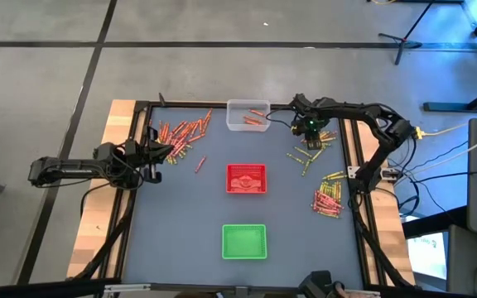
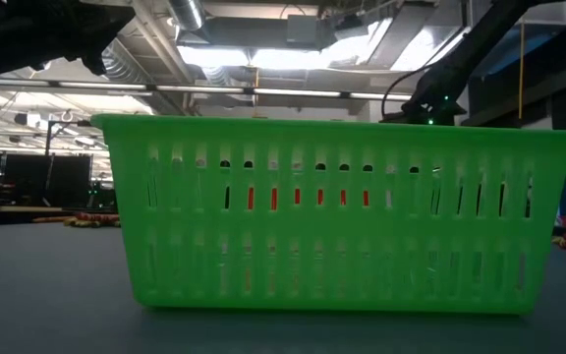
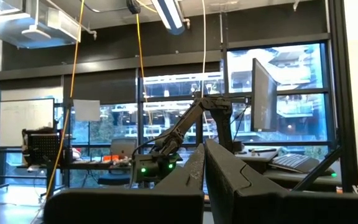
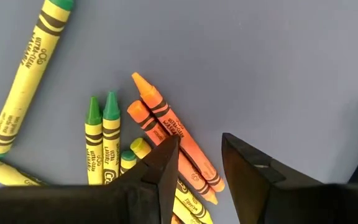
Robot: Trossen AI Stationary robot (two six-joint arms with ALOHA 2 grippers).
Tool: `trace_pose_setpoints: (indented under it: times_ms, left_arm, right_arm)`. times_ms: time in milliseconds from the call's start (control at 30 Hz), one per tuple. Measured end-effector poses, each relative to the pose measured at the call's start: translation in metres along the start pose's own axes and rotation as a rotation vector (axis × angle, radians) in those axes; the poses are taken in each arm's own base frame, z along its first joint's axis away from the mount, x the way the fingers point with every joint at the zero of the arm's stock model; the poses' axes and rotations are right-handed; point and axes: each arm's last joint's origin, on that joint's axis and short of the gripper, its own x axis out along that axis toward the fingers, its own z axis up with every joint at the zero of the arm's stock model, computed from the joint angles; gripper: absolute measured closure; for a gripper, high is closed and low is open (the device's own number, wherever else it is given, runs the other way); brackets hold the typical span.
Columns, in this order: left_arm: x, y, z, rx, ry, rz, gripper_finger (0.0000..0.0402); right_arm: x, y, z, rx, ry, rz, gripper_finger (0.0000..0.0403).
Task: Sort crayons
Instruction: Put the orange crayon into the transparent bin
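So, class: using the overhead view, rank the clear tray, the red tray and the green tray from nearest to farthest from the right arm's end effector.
From the right end effector, at the table's far right:
1. Clear tray, just beside it along the far edge.
2. Red tray, mid-table.
3. Green tray, toward the near edge.

The left arm reaches in from the left side of the surface, stretched out nearly level. Its tool (image 1: 160, 153) hangs at the left edge with its two dark fingers (image 3: 229, 177) pressed together, nothing between them, pointing level across toward the other arm.

The right arm comes in from the right edge, bends at the elbow and folds back toward the far side. Its wrist turns downward, so its tool (image 1: 310, 131) points at the surface near the far right corner. Its fingers (image 4: 166, 165) stand partly apart with a clear gap between them, and nothing sits in that gap.
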Motion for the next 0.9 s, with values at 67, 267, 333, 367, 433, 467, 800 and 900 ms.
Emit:
trace_pose_setpoints:
  times_ms: [67,267,333,367,433,467,800,900]
  left_arm:
    - [0.000,0.000,0.000,-0.001,0.000,0.000,0.0401]
    - [0.000,0.000,0.000,-0.001,0.001,0.000,0.0401]
    - [0.000,0.000,0.000,0.000,0.003,0.000,0.0401]
    - [0.000,0.000,0.000,0.000,0.003,-0.001,0.0401]
    - [0.000,0.000,0.000,0.000,0.003,0.000,0.0401]
    - [0.000,0.000,0.000,0.000,0.002,0.000,0.0401]
    - [0.000,0.000,0.000,0.000,0.001,-0.001,0.0401]
    - [0.000,0.000,0.000,0.000,0.000,0.000,0.0401]
  right_arm:
    - [0.000,0.001,0.000,-0.011,-0.007,0.012,0.0276]
    - [0.001,0.007,0.000,-0.001,-0.050,0.116,0.0276]
    - [0.001,0.010,0.003,-0.015,-0.045,0.107,0.0276]
    - [0.001,0.009,0.004,-0.018,-0.034,0.089,0.0276]
    - [0.001,0.010,0.006,-0.024,-0.033,0.071,0.0276]
    - [0.001,0.009,0.007,-0.025,-0.043,0.067,0.0276]
    - [0.001,0.008,0.011,0.015,-0.092,0.072,0.0338]
    - [0.001,0.008,0.011,0.029,-0.096,0.072,0.0381]
